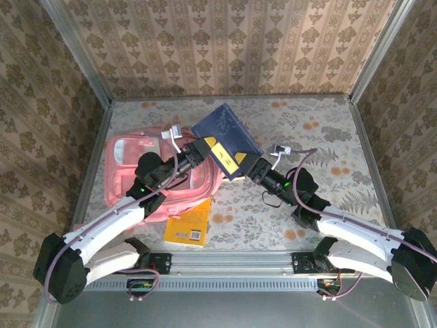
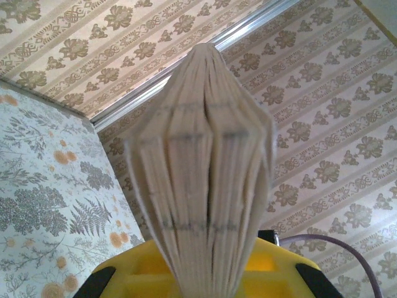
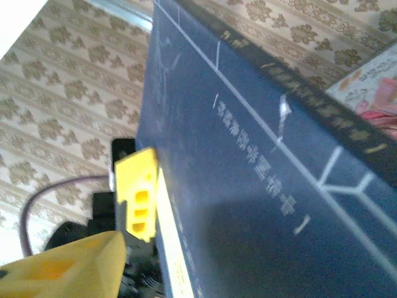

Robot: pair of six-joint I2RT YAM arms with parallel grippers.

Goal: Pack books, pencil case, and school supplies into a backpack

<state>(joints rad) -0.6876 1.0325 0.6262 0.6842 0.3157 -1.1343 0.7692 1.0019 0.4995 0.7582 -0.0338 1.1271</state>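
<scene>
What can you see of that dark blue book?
The book is navy, with white lines and lettering on its cover and a yellow label near its lower end. It is raised and tilted over the right edge of the backpack. The left gripper is shut on it, cream pages fanning out; the right gripper sits at its lower corner.

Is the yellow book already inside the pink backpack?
No, the yellow book lies on the table, at the near edge of the backpack.

A robot test booth dressed up like a home: beige damask-patterned wall panels (image 1: 225, 41) framed by bare aluminium corner posts (image 1: 75, 49), a floral-printed tabletop (image 1: 321, 137), and a slotted metal mounting rail (image 1: 232, 262).
</scene>
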